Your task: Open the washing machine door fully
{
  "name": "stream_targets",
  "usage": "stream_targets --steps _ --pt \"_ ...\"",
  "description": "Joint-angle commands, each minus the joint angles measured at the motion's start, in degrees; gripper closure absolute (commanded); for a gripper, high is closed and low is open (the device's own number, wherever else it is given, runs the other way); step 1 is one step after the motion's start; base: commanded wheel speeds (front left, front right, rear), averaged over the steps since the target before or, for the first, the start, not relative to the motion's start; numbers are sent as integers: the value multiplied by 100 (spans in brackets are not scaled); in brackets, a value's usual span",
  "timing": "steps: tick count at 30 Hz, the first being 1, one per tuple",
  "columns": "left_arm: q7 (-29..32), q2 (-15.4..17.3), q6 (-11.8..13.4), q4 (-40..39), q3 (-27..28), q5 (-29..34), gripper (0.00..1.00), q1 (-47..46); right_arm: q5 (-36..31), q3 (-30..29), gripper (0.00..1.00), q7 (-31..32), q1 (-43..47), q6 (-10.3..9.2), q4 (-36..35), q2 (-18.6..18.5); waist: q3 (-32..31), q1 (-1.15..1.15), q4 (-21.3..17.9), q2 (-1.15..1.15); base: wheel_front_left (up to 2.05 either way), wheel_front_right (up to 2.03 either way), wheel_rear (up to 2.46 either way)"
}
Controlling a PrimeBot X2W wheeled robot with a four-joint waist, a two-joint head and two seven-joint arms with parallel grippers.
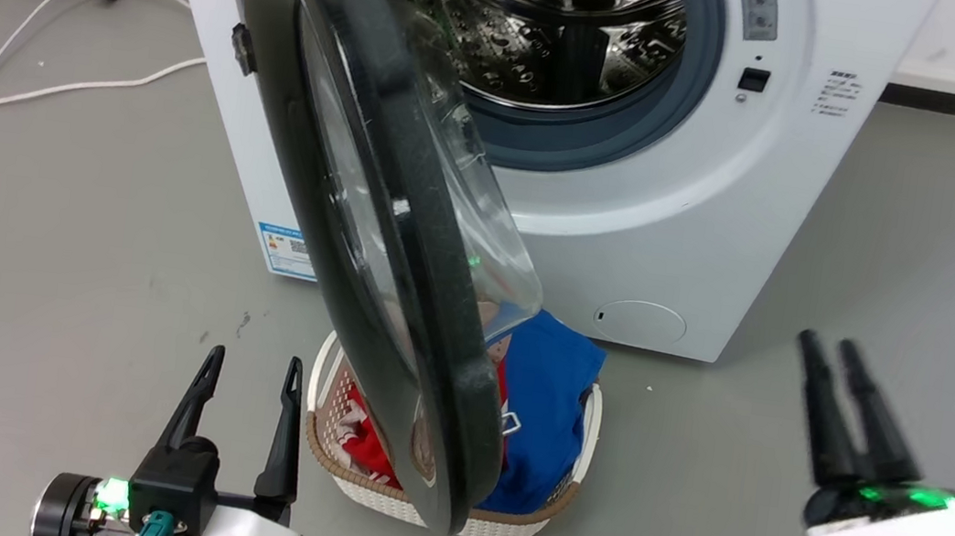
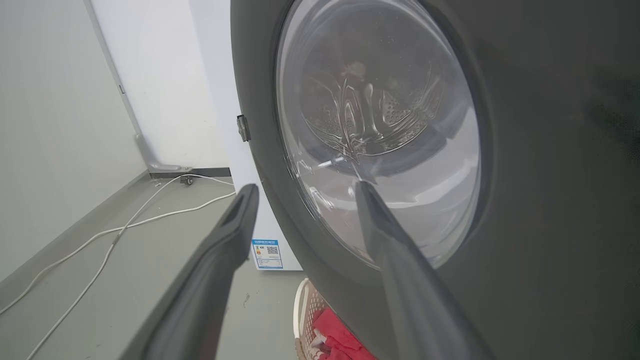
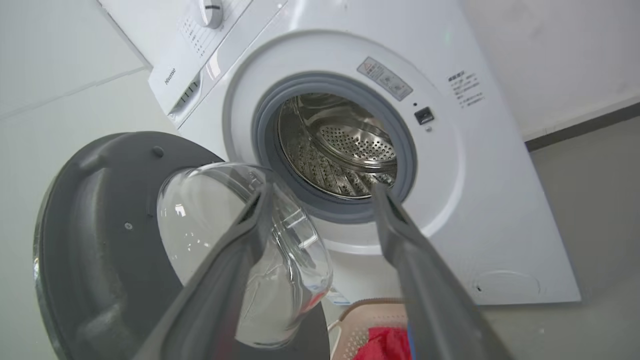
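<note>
The washing machine door [image 1: 434, 318] has a dark plastic ring, glossy outside and duller inside, around a clear, smooth glass bowl [image 3: 200, 220]. The drum [image 1: 525, 44] is shiny perforated metal and the cabinet [image 1: 675, 239] smooth white. The white plastic lattice basket [image 1: 499, 525] holds soft cloth [image 1: 549, 388], and the floor [image 1: 74, 252] is matt grey.

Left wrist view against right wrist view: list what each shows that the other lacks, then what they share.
Left wrist view: the washing machine door's outer face, the white cables on the floor, a blue label, and the open left gripper. Right wrist view: the door's inner side with its bulging glass bowl, the steel drum, the grey gasket, the dial, and the open right gripper. Shared: the door, standing partly open, and the basket holding red cloth.
</note>
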Motion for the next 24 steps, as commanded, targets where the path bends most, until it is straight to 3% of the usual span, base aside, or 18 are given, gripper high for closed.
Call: stream_targets --steps 1,6,14,24 --pt "-14 24 -8 -21 25 46 0 57 -191 -168 0 -23 52 15 -8 82 -46 1 -48 0 0 0 0" --pt "-14 27 -28 -37 70 52 0 134 -1765 -1217 0 -27 311 14 -442 654 -105 1 -105 0 0 0 0" --pt "-14 26 -45 -45 94 70 0 201 -3776 -1856 0 -29 864 14 -1090 1150 -190 1 -103 0 0 0 0" --pt "-14 18 -80 -35 82 72 0 233 -4649 -2242 0 -29 1560 8 -1247 1574 -290 1 -25 0 0 0 0"
